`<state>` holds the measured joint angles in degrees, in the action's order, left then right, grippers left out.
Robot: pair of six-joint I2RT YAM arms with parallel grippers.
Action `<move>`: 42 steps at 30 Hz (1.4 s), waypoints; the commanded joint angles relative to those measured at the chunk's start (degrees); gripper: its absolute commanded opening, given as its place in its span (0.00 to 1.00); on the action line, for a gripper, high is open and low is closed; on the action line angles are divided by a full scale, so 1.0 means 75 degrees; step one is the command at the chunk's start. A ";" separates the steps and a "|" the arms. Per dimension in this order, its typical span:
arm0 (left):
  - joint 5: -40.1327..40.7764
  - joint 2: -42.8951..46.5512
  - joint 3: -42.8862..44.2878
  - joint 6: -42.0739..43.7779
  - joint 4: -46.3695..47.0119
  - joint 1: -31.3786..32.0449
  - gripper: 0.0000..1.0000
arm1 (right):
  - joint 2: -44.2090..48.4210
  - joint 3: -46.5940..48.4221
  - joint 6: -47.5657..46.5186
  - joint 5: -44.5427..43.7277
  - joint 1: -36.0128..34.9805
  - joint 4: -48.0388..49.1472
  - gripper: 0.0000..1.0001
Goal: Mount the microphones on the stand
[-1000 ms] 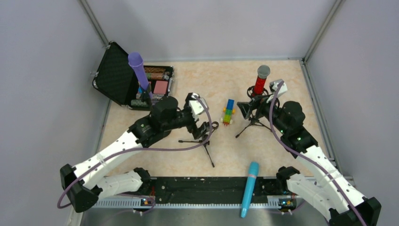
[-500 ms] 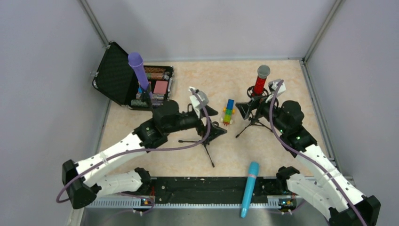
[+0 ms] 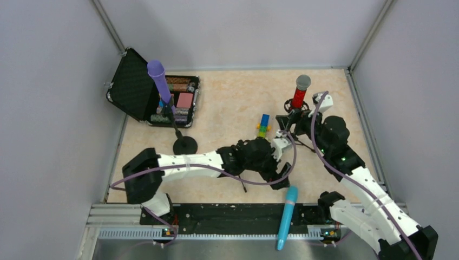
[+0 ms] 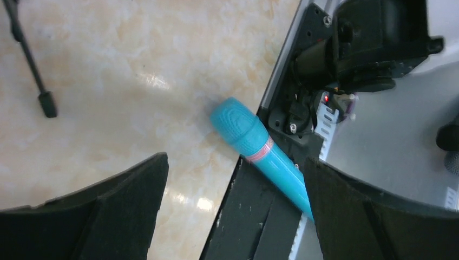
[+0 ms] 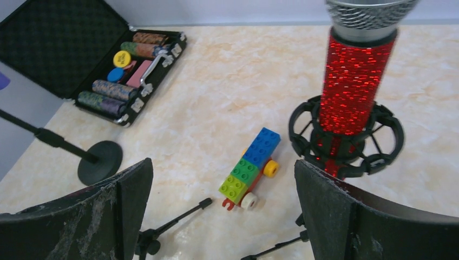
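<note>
So the setup's basically a little booth: plain grey walls (image 3: pixel 233 27) on three sides, back and both flanks, with bare metal posts (image 3: pixel 108 27) running up the two back corners. The tabletop (image 3: pixel 233 97) is a beige marble-look surface, pale with orange-ish veins. Along the near edge there's a black strip (image 3: pixel 227 216), then a toothed silver rail (image 3: pixel 227 234), then a brushed steel sheet (image 3: pixel 216 250). Lighting's soft and even, with just a small glare spot (image 4: pixel 154 81) on the marble.
</note>
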<state>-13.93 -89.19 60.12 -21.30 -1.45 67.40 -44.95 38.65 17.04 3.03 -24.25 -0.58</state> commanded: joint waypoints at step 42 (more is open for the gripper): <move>0.3520 -0.3874 0.3106 -0.2951 -0.4367 0.2747 0.26 | 0.1653 0.0003 0.0072 -0.2321 0.0037 -0.0015 0.99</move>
<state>12.99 -118.34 85.06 -42.50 -32.10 87.66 -32.05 38.65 17.17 -16.01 -24.21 -2.17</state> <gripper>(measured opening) 0.414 0.990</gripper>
